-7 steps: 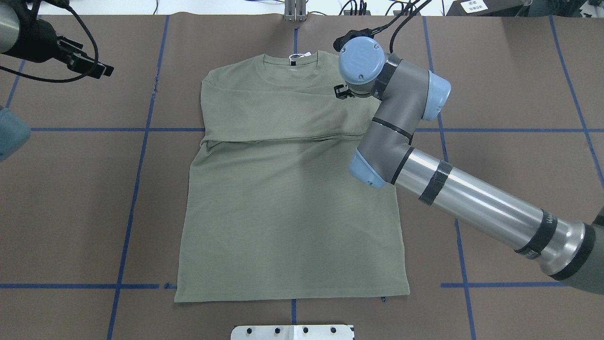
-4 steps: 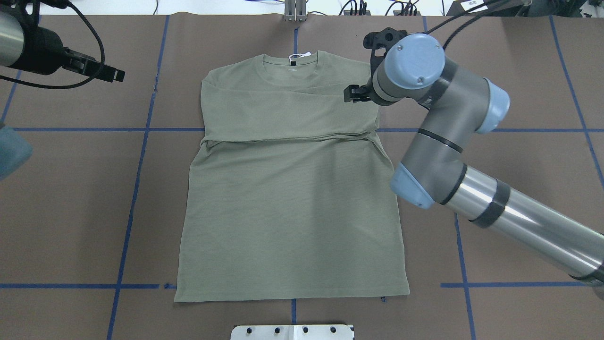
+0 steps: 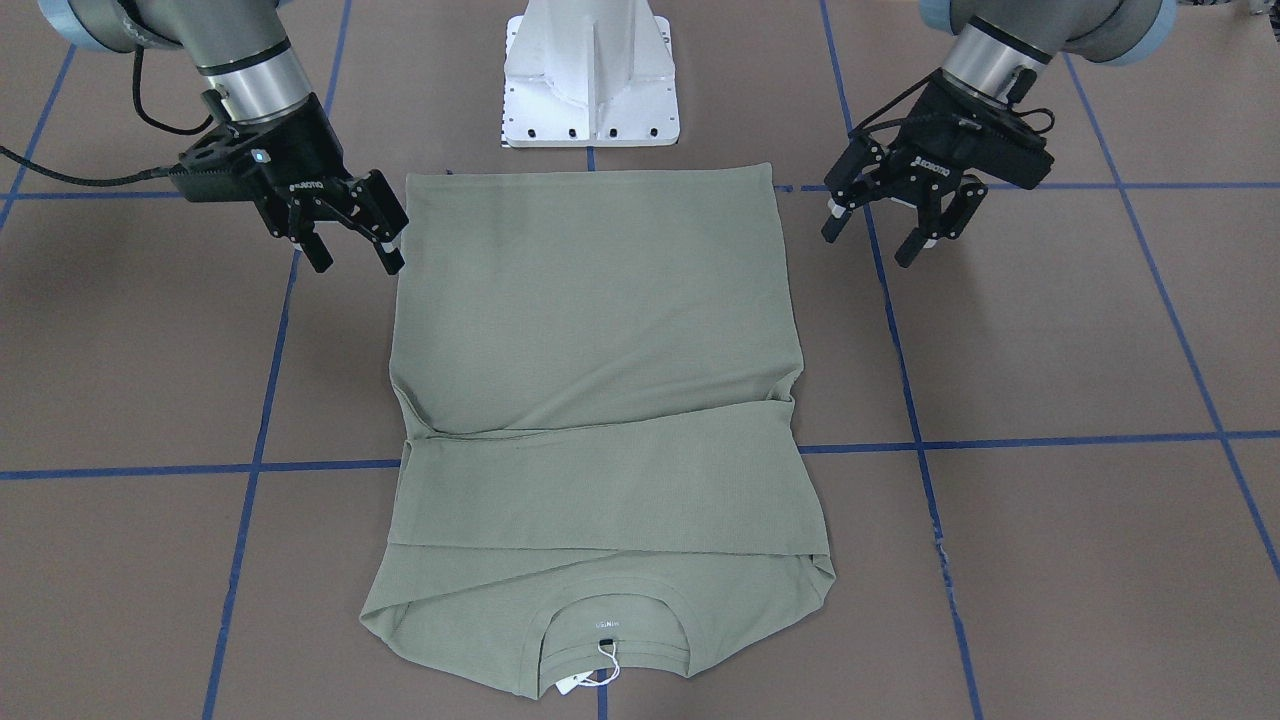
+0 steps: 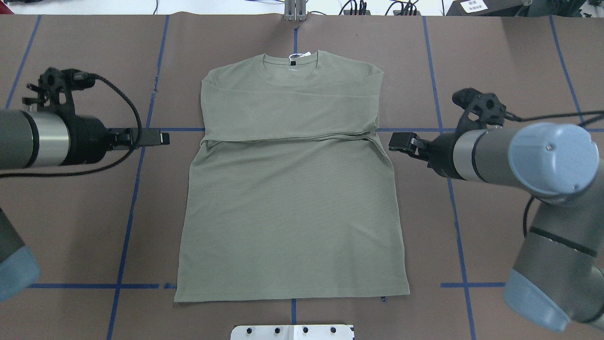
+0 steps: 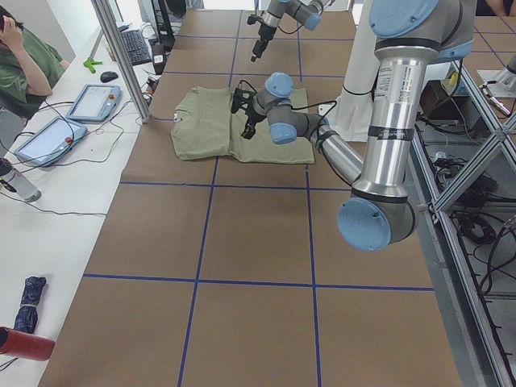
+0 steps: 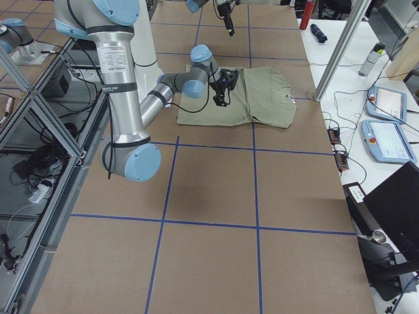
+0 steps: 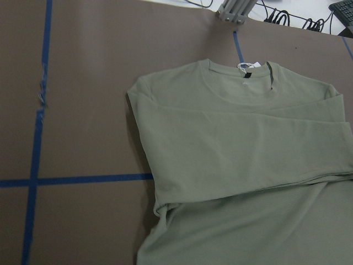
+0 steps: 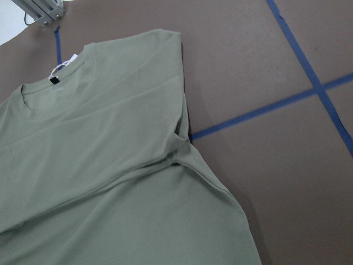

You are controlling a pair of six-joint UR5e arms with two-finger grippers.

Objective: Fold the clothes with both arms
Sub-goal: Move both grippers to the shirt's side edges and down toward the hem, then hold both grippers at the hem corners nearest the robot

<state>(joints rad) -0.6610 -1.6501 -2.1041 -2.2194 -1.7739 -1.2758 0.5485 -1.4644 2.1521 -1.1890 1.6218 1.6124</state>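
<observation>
Currently: sage long-sleeved shirt (image 4: 292,212) flat on desk (image 4: 71,212), sleeves folded across chest, cuffs not discernible. Left gripper (image 3: 868,240), right gripper (image 3: 358,262): both spread wide, empty, flanking it. Right gripper earlier hung over shirt's shoulder; since withdrawn.

A robotics lab. The left arm (image 5: 387,121) and right arm (image 6: 118,85), both industrial jointed units, are mounted separately on opposite sides of a large desk (image 4: 71,226). The desk is covered in brown sheeting and marked into a grid with blue tape (image 4: 125,236). Beside the robot stands an aluminium frame (image 6: 39,111) with cables (image 6: 39,163) heaped under it. Along the far side runs a white side table (image 5: 48,210) carrying two teach pendants (image 5: 94,102), a keyboard (image 5: 139,47) and a mouse (image 5: 109,76), with a person (image 5: 24,68) seated at it.
</observation>
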